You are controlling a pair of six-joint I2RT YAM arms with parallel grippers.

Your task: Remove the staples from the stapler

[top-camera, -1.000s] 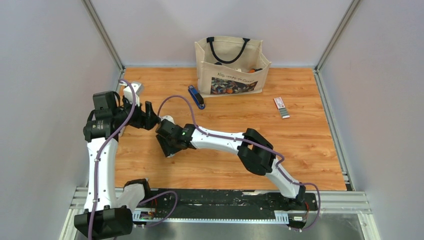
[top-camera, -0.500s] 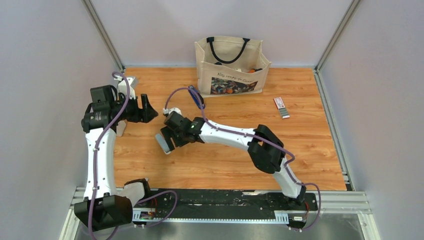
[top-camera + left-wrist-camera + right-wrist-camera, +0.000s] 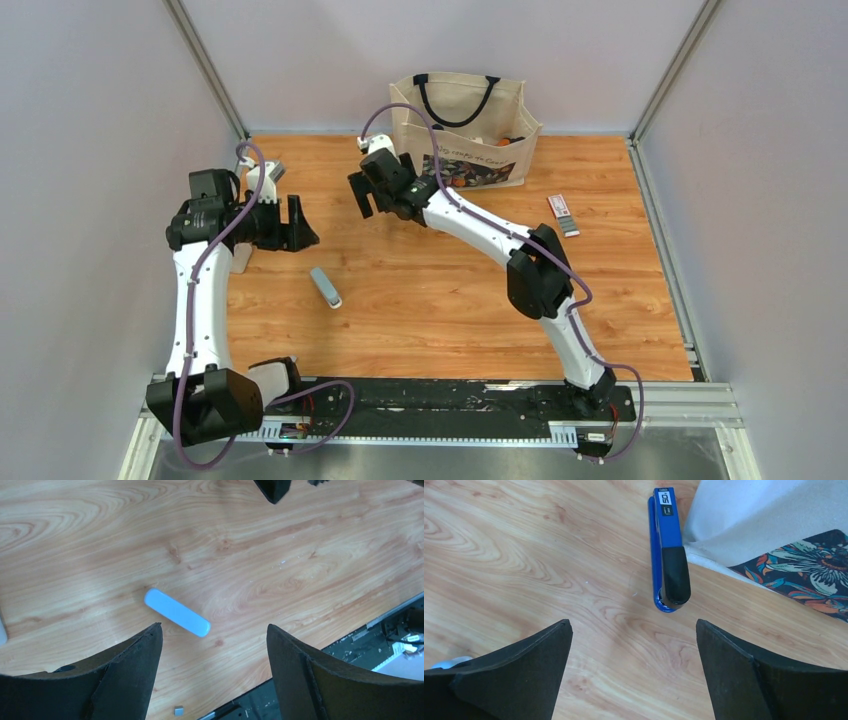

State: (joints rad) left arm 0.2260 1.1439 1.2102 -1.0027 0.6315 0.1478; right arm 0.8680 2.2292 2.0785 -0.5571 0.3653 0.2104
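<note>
While both of my arms are reaching out over the wooden table (image 3: 450, 300), my right gripper (image 3: 632, 626) is hovering low over the far side of it, its two black fingers spread wide and gripping nothing; the stapler (image 3: 667, 545) is lying flat on the wood just ahead of those fingers, in line with the gap between them; it is showing as a slim blue body with a black part at the end nearer me and a small white label at the far end; it is sitting just beside the bottom edge of a cream cloth bag (image 3: 460, 125) with a flower print, and I am unable to tell whether the two are touching; from overhead, my right wrist is covering the stapler, at the bag's front left corner; my left gripper (image 3: 215, 629) is hanging over the left part of the table, its fingers also wide apart and empty; a pale grey-white stick-like tool (image 3: 177, 612) is lying on the wood beneath it, appearing between the fingers and touched by neither; a small flat white-and-red box (image 3: 563, 214) is resting on the right side of the table, well apart from both grippers.
</note>
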